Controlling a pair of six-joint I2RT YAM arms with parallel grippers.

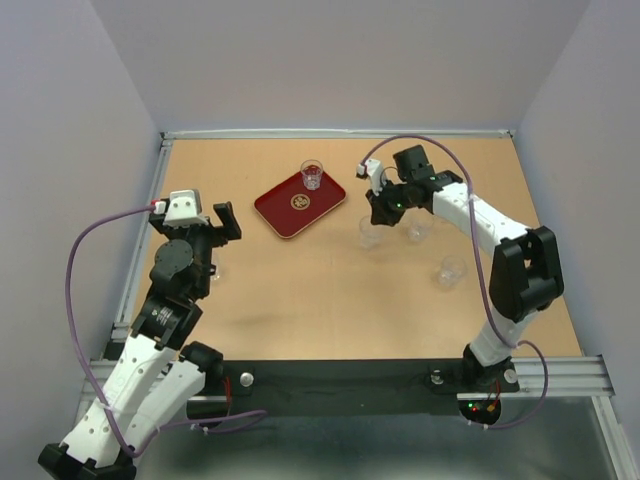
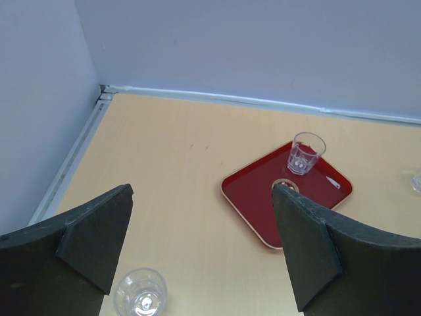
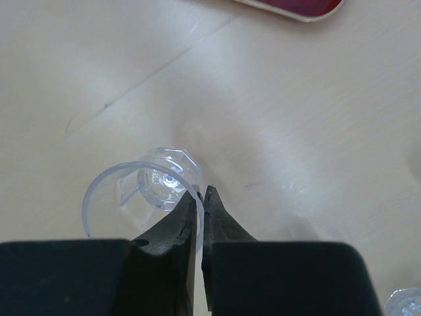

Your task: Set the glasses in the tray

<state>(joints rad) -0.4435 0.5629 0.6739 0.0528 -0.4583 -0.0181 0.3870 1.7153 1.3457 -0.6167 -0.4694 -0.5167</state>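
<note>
Top view: high behind the near edge, looking down on the whole tabletop. Left wrist: well above the table, facing obliquely across it — both show the tray. Right wrist: very close above a glass, looking steeply down — tray rim at top.

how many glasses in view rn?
5. One glass on the tray; one pinched at its rim by the right gripper; two standing free to its right; one under the open left gripper. Arms may hide more.

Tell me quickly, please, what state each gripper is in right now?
Left gripper: open, holding nothing.
Right gripper: closed on the rim of a glass.
</note>
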